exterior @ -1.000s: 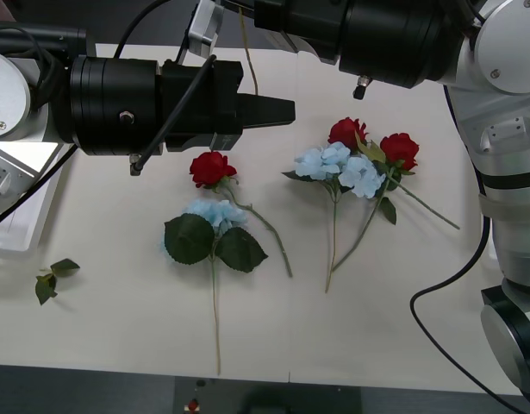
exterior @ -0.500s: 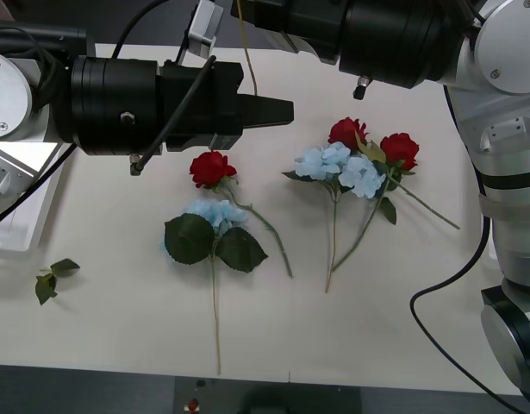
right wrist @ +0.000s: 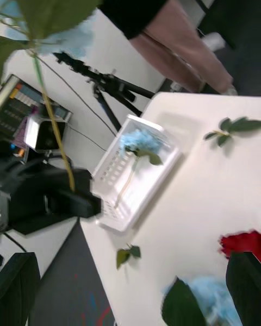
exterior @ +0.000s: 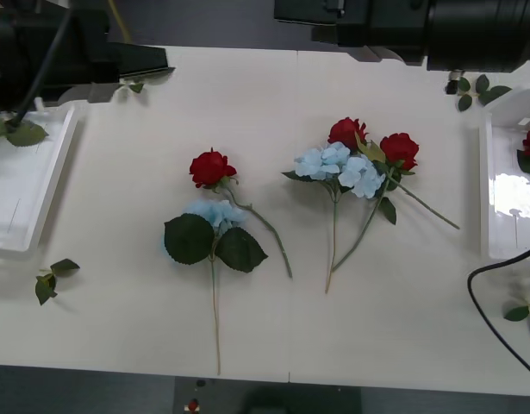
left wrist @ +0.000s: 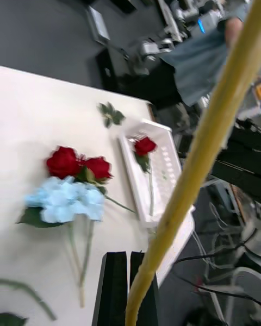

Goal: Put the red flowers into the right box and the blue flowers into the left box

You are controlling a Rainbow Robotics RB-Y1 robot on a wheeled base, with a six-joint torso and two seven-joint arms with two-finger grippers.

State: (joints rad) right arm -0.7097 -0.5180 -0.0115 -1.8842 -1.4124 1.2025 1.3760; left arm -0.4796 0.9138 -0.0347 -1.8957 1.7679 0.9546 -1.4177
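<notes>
My left gripper (left wrist: 126,261) is clamped on a blue hydrangea stem (right wrist: 53,125) by the left box (exterior: 23,198), right gripper (right wrist: 130,282) spread wide over the table — if I release carelessly, the top-heavy bloom could flop outside the rim.

Flowers (exterior: 333,181) lie on the table (exterior: 118,319) between the left box (exterior: 23,185) and right box (exterior: 506,203).

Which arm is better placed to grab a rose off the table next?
Right: the right tool is open, while the left tool is shut on the stem of a blue flower beside the left box.
</notes>
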